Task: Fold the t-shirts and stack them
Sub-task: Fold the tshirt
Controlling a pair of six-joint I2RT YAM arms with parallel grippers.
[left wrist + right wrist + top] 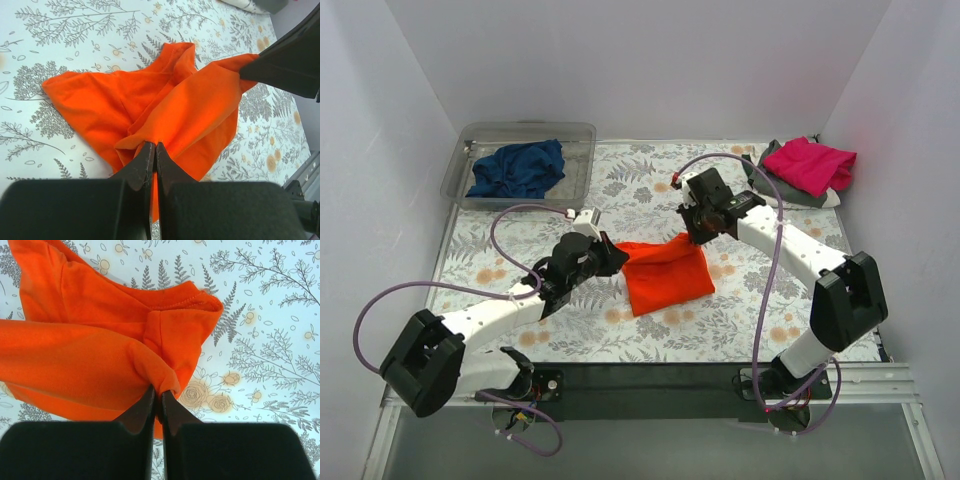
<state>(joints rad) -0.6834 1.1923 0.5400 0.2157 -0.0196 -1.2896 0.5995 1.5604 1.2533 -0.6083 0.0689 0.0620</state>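
While gripping from both sides, hold orange-red t-shirt [665, 280] stretched over middle of table [650, 175]. Part of shirt lying flat on table. Left gripper [618, 258]: pressed together on a fold at shirt's left edge. Right gripper [698, 236]: pressed together on a fold at its far right corner. Navy t-shirt [518, 168] bunched in clear tub [455, 172], far left corner. Pink t-shirt [810, 165] on grey t-shirt [788, 192], far right corner.

Plain white walls [650, 60] enclose three sides, soft even light. Bench [640, 180] under white cloth printed with grey ferns, pale orange flowers. Black strip [650, 385] along near edge, metal rail [880, 375] beside it.
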